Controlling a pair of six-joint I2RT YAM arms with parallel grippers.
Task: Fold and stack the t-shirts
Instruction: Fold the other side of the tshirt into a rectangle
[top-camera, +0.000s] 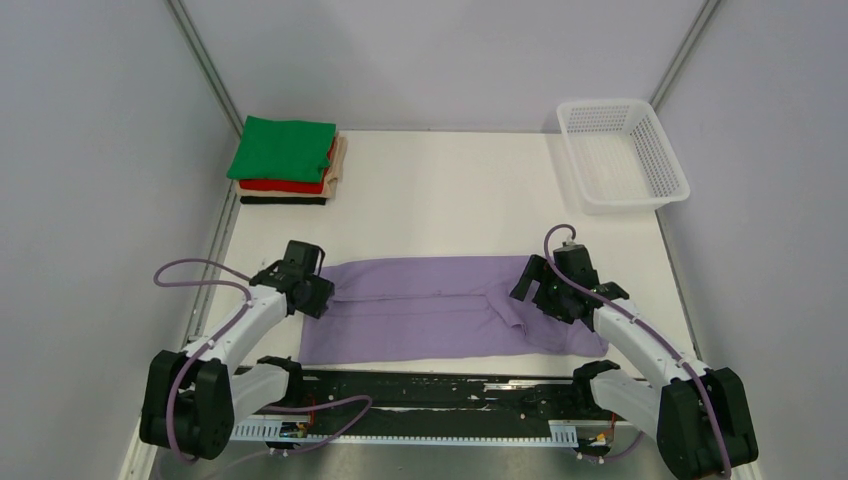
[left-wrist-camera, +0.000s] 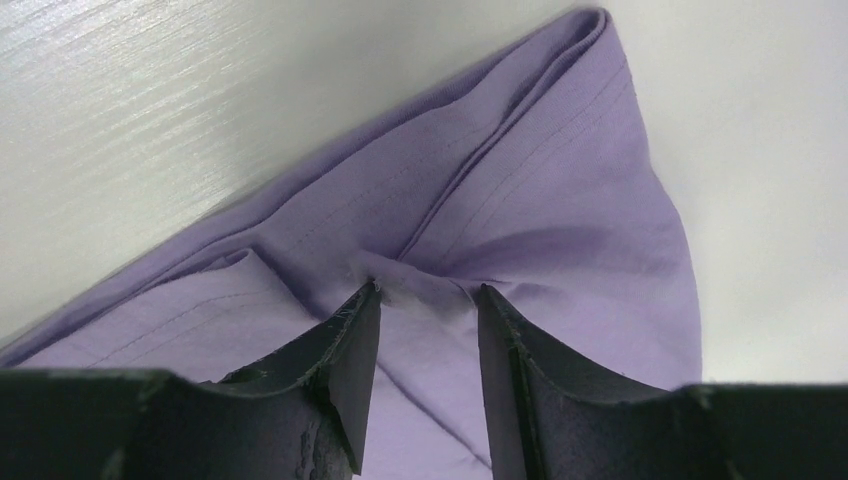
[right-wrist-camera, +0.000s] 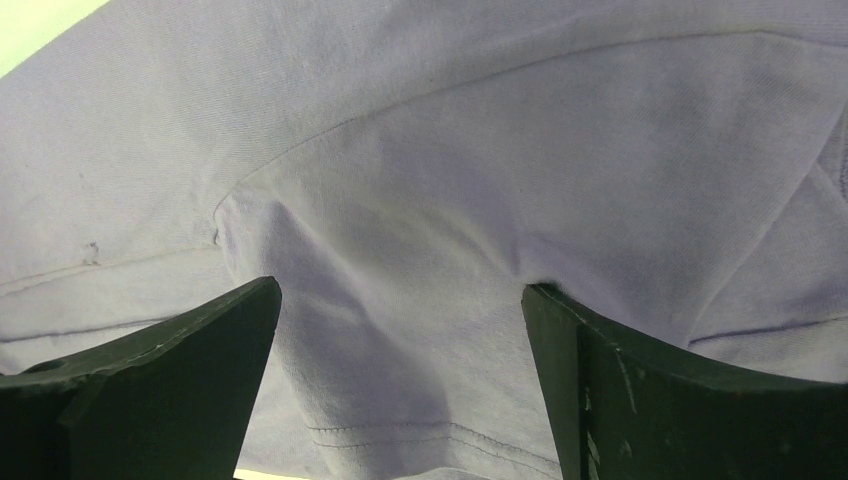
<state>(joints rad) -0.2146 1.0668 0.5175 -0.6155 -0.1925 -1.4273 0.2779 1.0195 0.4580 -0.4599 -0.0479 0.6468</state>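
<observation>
Purple shirt (top-camera: 430, 320) spread flat near front edge of table (top-camera: 450, 200). Left gripper (left-wrist-camera: 425, 300) half apart astride cloth ridge, hold cannot be told; right gripper (right-wrist-camera: 400, 300) spread wide over cloth. All layers to be pinched before lifting

A high camera behind the arms looks down over the whole surface (top-camera: 440, 190). Both wrist cameras face down, pressed close to the lavender t-shirt (top-camera: 430, 320), which all three views share.

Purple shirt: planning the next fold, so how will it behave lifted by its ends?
Probably floppy: the shirt bunches up between the left gripper's jaws. Likely to sag mid-span, as it lies long and thin. Its folded layers may slide apart.
</observation>
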